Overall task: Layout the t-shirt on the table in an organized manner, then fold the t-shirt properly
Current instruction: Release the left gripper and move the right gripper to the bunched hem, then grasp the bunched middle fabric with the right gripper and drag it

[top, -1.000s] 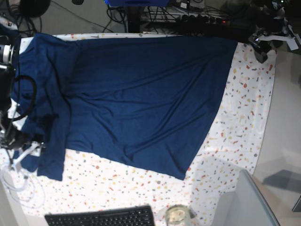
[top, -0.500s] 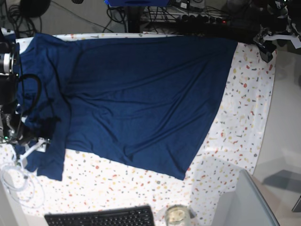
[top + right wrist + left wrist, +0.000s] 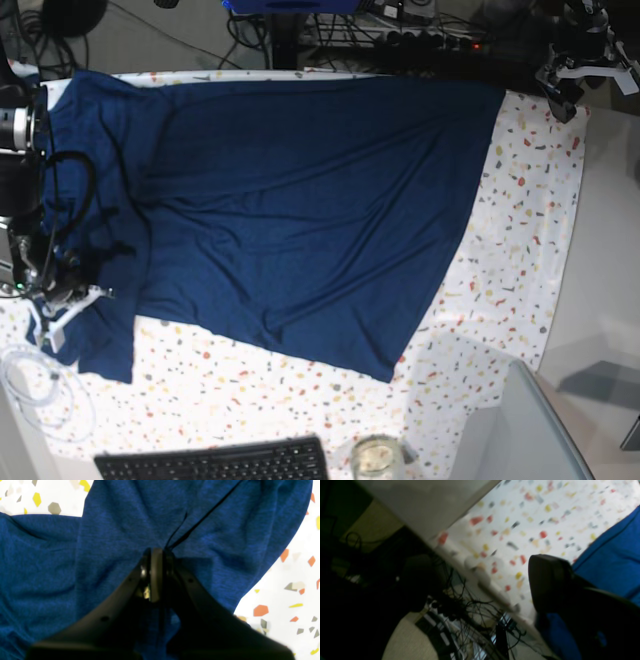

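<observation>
The right gripper (image 3: 156, 555) is pinching a thin fold of the t-shirt (image 3: 300, 210) lying spread on the table (image 3: 520, 250), risking slippage or bunching if dragged, while the left gripper (image 3: 585, 70) is hanging wide open near the far corner, holding nothing.

The t-shirt (image 3: 50, 567) is thin, soft knit cloth, matt, with a fine heathered weave showing up close and shallow creases across it. The table (image 3: 520, 260) has a smooth white surface speckled with flat coloured flecks, and the right hand (image 3: 157, 555) looks like smooth black plastic with a dull sheen
</observation>
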